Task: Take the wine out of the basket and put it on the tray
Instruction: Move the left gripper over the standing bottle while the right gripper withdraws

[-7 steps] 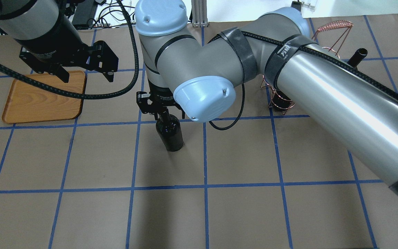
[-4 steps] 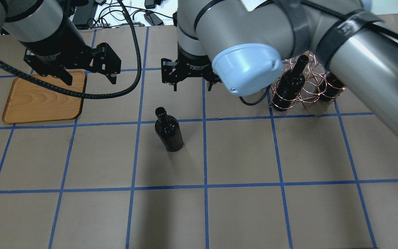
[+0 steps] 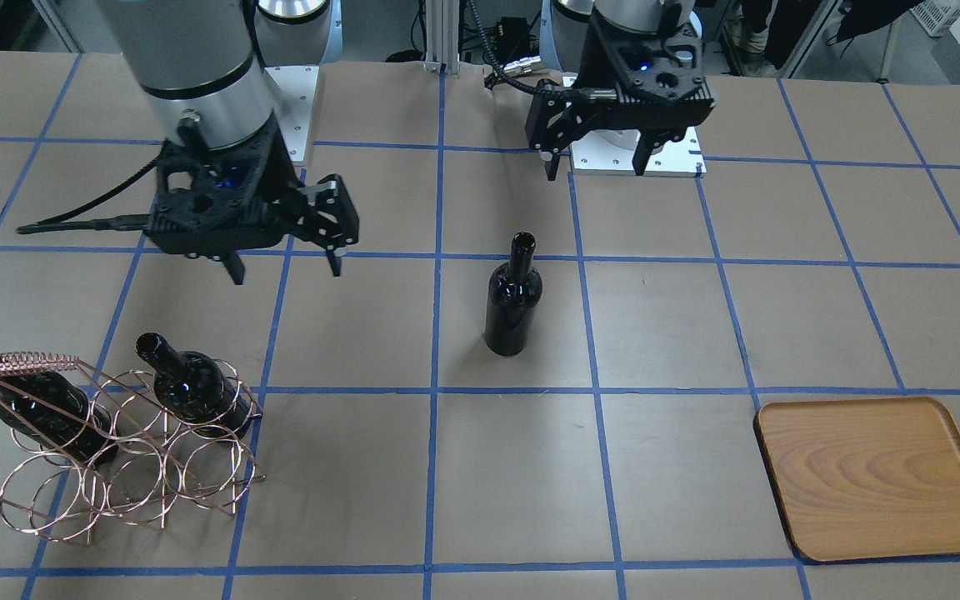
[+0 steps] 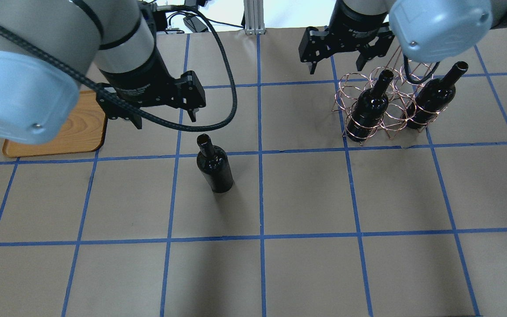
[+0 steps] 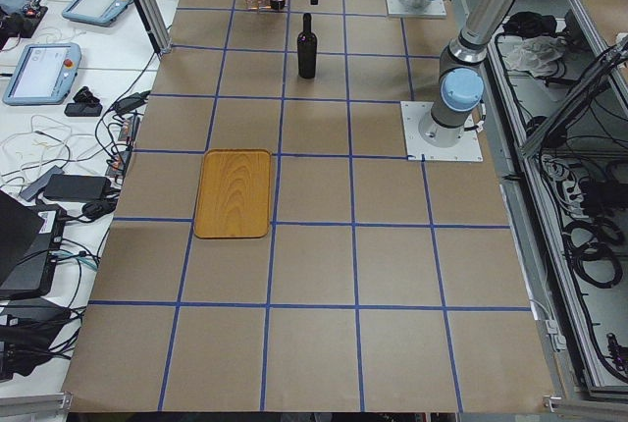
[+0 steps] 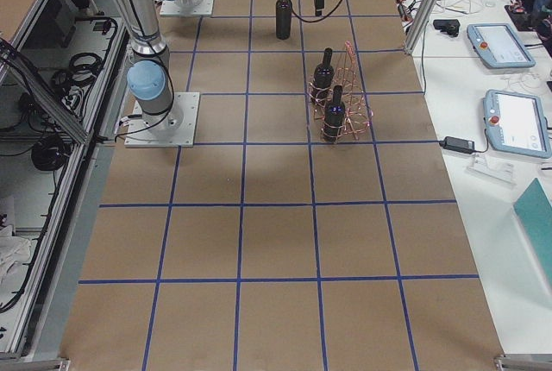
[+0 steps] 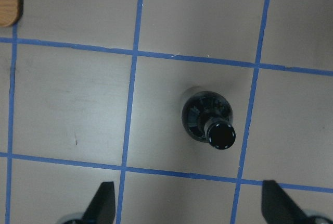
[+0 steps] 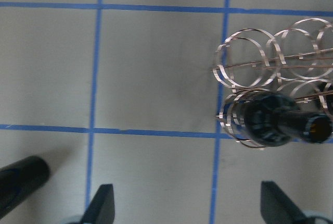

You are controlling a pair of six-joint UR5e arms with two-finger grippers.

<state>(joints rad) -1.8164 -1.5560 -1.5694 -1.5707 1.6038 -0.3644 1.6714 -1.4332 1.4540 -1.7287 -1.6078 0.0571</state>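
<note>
One wine bottle [image 4: 214, 168] stands upright alone on the table's middle; it also shows in the front view [image 3: 512, 302] and, from above, in the left wrist view [image 7: 209, 121]. My left gripper [image 4: 164, 119] is open and empty, just behind and left of that bottle; in the front view it [image 3: 595, 167] hangs above the table. The copper wire basket [image 4: 394, 90] holds two bottles [image 4: 367, 112] [image 4: 434, 102]. My right gripper [image 4: 337, 67] is open and empty at the basket's far left corner. The wooden tray [image 4: 82, 132] lies at the left, partly under my left arm.
Blue tape lines grid the brown table [image 4: 306, 198]. In the right wrist view the basket [image 8: 244, 67] and a bottle in it [image 8: 270, 125] lie right of the open fingers [image 8: 101, 206]. A tray corner [image 7: 9, 0] shows in the left wrist view.
My right gripper let go of the standing bottle's neck, opened and moved back right to the basket. My left gripper moved right from over the tray to beside the standing bottle.
</note>
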